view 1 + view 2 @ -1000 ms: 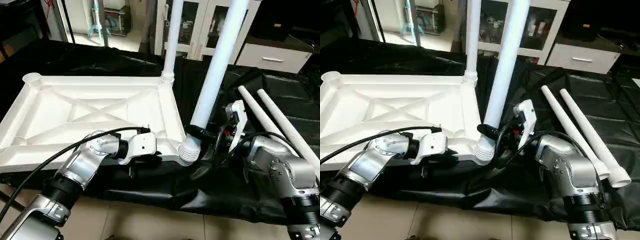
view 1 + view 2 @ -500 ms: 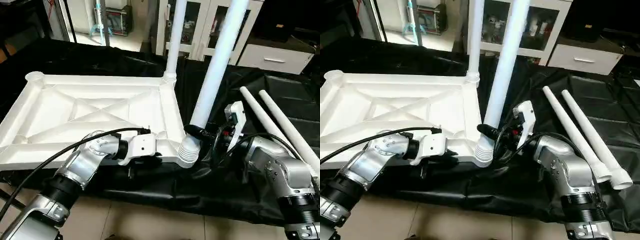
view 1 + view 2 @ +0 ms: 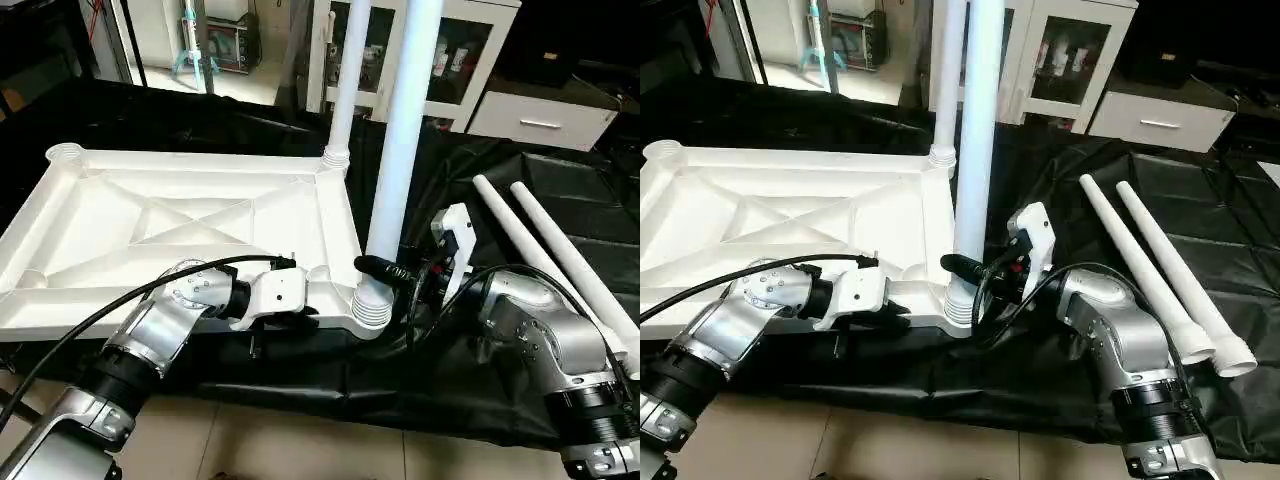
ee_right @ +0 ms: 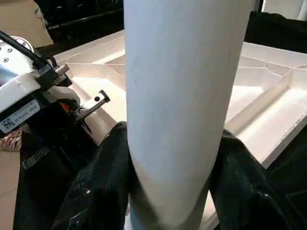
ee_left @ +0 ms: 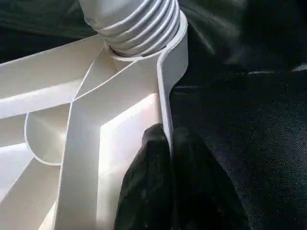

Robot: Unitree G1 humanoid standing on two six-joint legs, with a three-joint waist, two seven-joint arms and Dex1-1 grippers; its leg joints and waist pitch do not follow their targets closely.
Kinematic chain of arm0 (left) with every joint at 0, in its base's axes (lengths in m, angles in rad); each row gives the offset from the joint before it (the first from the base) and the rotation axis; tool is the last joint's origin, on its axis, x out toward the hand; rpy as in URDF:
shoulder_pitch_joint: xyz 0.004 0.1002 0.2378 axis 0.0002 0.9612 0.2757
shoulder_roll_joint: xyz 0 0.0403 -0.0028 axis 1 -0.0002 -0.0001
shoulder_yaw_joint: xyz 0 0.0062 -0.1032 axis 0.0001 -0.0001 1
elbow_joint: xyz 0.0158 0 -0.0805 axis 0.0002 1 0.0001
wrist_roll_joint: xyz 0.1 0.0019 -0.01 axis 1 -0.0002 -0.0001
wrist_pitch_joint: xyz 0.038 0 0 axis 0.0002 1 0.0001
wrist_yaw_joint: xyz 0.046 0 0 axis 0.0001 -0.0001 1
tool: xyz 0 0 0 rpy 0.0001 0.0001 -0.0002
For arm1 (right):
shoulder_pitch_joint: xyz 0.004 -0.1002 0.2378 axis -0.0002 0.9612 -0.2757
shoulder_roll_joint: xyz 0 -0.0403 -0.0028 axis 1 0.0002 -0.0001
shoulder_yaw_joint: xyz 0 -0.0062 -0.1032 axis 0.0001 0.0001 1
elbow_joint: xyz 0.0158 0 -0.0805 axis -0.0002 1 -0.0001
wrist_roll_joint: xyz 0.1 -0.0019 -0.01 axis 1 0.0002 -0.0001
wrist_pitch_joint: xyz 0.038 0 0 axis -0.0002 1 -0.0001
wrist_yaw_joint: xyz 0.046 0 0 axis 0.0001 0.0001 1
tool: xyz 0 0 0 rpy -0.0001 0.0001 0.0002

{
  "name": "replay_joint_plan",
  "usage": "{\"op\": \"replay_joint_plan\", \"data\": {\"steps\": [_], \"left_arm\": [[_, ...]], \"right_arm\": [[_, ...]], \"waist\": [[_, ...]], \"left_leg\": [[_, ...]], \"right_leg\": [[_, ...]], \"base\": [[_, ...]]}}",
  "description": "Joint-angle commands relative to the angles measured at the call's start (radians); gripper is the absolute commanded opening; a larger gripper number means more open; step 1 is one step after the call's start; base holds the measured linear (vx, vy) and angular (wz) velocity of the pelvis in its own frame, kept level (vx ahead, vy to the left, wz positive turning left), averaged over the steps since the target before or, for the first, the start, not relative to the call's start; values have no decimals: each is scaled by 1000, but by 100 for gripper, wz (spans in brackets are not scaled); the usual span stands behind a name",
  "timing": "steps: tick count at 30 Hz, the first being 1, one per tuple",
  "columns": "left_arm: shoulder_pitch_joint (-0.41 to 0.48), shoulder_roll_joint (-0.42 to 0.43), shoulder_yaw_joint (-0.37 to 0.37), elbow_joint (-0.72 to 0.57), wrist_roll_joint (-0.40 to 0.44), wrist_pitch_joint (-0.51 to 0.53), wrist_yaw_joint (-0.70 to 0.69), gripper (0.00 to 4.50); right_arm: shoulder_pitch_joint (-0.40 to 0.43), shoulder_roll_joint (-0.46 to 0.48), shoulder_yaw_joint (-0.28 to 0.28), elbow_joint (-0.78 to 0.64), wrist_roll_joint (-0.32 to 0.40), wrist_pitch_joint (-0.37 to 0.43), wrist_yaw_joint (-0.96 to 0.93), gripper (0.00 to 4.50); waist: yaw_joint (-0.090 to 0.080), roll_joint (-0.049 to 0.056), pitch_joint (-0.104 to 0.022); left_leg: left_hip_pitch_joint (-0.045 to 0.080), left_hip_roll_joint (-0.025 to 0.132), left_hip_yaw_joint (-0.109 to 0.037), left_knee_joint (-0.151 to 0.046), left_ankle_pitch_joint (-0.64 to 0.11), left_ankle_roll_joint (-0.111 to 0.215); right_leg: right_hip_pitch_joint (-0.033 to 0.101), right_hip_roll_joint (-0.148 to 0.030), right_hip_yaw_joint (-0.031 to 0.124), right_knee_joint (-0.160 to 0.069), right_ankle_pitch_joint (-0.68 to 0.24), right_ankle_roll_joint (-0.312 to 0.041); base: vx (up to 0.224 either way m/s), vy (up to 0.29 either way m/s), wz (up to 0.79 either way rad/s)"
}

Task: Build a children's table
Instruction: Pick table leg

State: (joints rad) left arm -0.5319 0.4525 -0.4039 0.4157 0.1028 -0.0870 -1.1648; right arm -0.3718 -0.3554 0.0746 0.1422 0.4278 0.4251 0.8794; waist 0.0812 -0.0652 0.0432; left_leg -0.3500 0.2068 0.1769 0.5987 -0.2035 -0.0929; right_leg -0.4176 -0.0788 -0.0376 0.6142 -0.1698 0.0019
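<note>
the white plastic rectangular table top [image 3: 190,225] lies upside down on a black sheet [image 3: 500,390], ribbed x-braced underside up, with one long tapered white tube leg [image 3: 345,75] standing in its far right corner socket. a second white tube leg [image 3: 400,140] stands in the ribbed near right corner socket [image 3: 367,305]. the right gripper [image 3: 385,270] has its two black fingers clamped on either side of this leg just above the socket. the left gripper [image 5: 170,158] is pinched shut on the thin near rim of the table top, beside that socket. two more white tube legs [image 3: 560,260] lie loose on the sheet to the right. risk, as judged: the held leg may not be fully seated; off-axis pressure could cross the threads or jam it. the rim grip is narrow, so the top could slip or lift as the leg is worked. a small white label with dark print sits on the left gripper's housing [image 4: 19,115]; the characters cannot be read. no other markings seen.
</note>
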Motion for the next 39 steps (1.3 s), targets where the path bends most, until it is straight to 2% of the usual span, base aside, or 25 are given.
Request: {"op": "replay_joint_plan", "data": {"steps": [1, 2, 3, 7, 11, 12, 13, 14, 15, 16, 17, 19, 20, 26, 31, 34, 39], "left_arm": [[-19, -17, -20, 1, -11, -28, -24, 0], [-21, -17, -19, 4, -11, -28, -24, 0], [-22, -16, -17, 7, -13, -28, -25, 0], [-22, -16, -17, 7, -13, -28, -25, 0], [-22, -16, -17, 7, -13, -28, -25, 0], [-29, -18, -13, 19, -17, -28, -28, 0], [-31, -18, -12, 21, -17, -28, -29, 0], [-41, -22, -5, 37, -19, -32, -26, 0], [-41, -22, -5, 37, -19, -32, -26, 0], [-46, -23, -2, 43, -18, -33, -25, 0], [-52, -23, 2, 52, -17, -35, -20, 0], [-57, -23, 4, 59, -16, -36, -20, 0], [-60, -23, 4, 63, -16, -36, -20, 0], [-64, -25, 6, 72, -13, -40, -14, 0], [-76, -31, 13, 96, 1, -48, 15, 0], [-79, -31, 15, 102, 5, -50, 22, 0], [-79, -29, 18, 102, 8, -48, 28, 0]], "right_arm": [[24, 8, -17, 43, -13, -3, -36, 181], [30, 13, -28, 51, -10, -8, -47, 181], [39, 21, -41, 58, -8, -16, -60, 181], [39, 21, -41, 58, -8, -16, -60, 181], [39, 21, -41, 58, -8, -16, -60, 181], [79, 42, -84, 70, 5, -40, -94, 181], [87, 45, -91, 70, 8, -43, -99, 181], [139, 67, -135, 66, 32, -67, -122, 181], [141, 68, -137, 66, 33, -68, -123, 181], [158, 75, -149, 63, 39, -81, -130, 181], [177, 84, -160, 56, 45, -95, -134, 181], [194, 89, -162, 48, 43, -104, -133, 181], [198, 90, -161, 44, 43, -105, -132, 181], [215, 91, -154, 30, 28, -143, -128, 181], [262, 54, -93, 0, -40, -231, -84, 181], [282, 40, -77, -12, -52, -248, -65, 181], [294, 29, -66, -9, -61, -261, -55, 181]], "waist": [[-5, 9, -58], [-4, 13, -58], [-5, 9, -58], [-5, 9, -56], [-6, 9, -58], [-6, 16, -58], [-3, 21, -58], [-3, 18, -58], [1, 17, -58], [-2, 13, -58], [-1, 15, -56], [-3, 16, -54], [0, 20, -55], [-1, 19, -56], [1, 14, -52], [1, 14, -50], [0, 13, -49]], "left_leg": [[5, 18, 4, -76, -177, -2], [4, 18, 4, -76, -180, -4], [5, 17, 3, -77, -197, -8], [5, 18, 1, -80, -217, -13], [4, 18, 1, -79, -200, -11], [4, 18, 0, -80, -197, -12], [10, 19, 4, -79, -209, -13], [8, 19, 3, -79, -215, -14], [8, 19, 2, -81, -229, -15], [2, 18, -1, -84, -229, -14], [5, 19, -1, -84, -240, -14], [6, 18, -2, -86, -268, -15], [10, 19, -2, -86, -271, -17], [5, 20, -3, -87, -254, -16], [3, 19, -4, -89, -282, -14], [7, 21, -5, -90, -310, -12], [3, 22, -7, -92, -312, -8]], "right_leg": [[48, -46, 33, -63, -171, -193], [48, -47, 33, -63, -171, -194], [48, -47, 32, -64, -190, -194], [48, -47, 32, -69, -229, -182], [49, -46, 32, -66, -200, -186], [49, -46, 32, -64, -191, -189], [43, -48, 33, -70, -184, -192], [45, -47, 33, -69, -182, -195], [46, -48, 31, -71, -194, -194], [52, -46, 30, -68, -197, -189], [48, -46, 31, -70, -211, -188], [46, -47, 31, -78, -263, -177], [43, -49, 32, -79, -274, -172], [46, -48, 31, -74, -231, -177], [46, -48, 31, -83, -295, -152], [40, -50, 32, -88, -335, -146], [41, -51, 32, -88, -345, -141]], "base": [[0, 0, 0], [0, 0, 0], [0, 0, 0], [0, 0, 0], [0, 0, 0], [0, 0, 0], [0, 0, 0], [0, 0, 0], [0, 0, 0], [0, 0, 0], [0, 0, 0], [0, 0, 0], [0, 0, 0], [0, 0, 0], [0, 0, 0], [0, 0, 0], [0, 0, 0]]}}
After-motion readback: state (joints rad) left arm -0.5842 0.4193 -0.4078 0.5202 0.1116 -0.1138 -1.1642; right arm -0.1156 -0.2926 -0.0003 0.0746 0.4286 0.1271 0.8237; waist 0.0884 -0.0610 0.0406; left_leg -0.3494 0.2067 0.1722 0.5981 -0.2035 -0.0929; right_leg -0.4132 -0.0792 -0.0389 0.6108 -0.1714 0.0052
